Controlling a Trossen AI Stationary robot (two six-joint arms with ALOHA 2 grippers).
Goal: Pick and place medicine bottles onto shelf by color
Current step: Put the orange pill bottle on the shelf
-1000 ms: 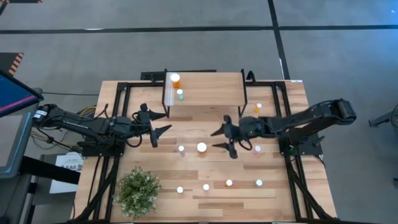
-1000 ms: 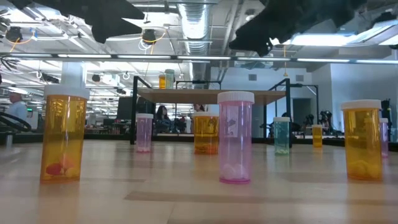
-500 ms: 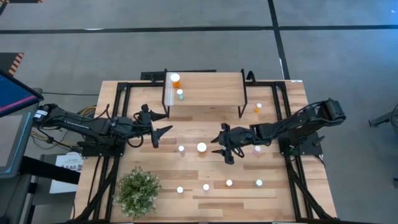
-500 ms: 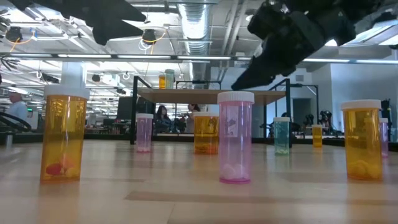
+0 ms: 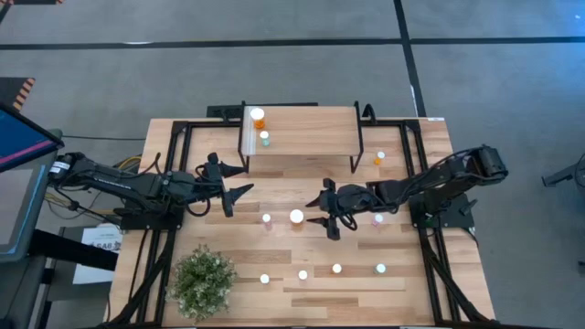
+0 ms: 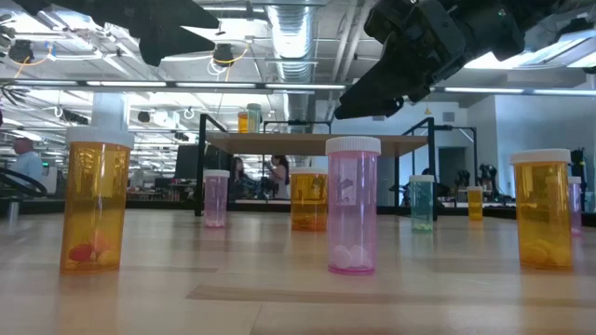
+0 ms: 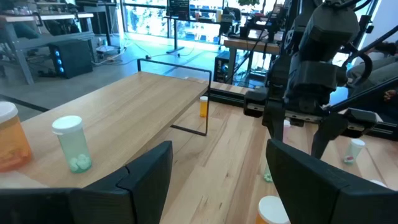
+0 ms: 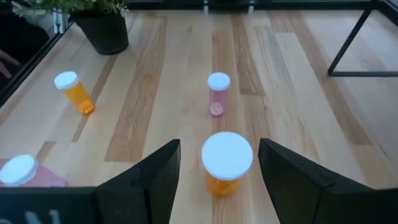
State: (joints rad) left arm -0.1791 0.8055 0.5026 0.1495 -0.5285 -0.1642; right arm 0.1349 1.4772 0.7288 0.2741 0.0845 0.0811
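The shelf (image 5: pixel 306 130) stands at the table's far middle, with an orange bottle (image 5: pixel 258 117) and a teal bottle (image 5: pixel 264 138) standing on its left end. The other bottles stand upright on the table. My right gripper (image 5: pixel 309 212) is open above the table's middle. Its fingers stand on either side of a large orange bottle (image 8: pixel 227 163), just short of it and apart from it. A pink bottle (image 5: pixel 267 218) stands to the left of that one. My left gripper (image 5: pixel 245 179) is open and empty, near the shelf's left front leg.
More bottles stand near the table's front (image 5: pixel 303 274), a pink one (image 5: pixel 378 218) under my right arm, and a small orange one (image 5: pixel 378 157) by the shelf's right legs. A potted plant (image 5: pixel 203 281) stands at the front left. Black frame rails run along both sides.
My right gripper has come down and gone a little toward the table's left and near edges, closing in on the large orange bottle. It stays open. No bottle has moved.
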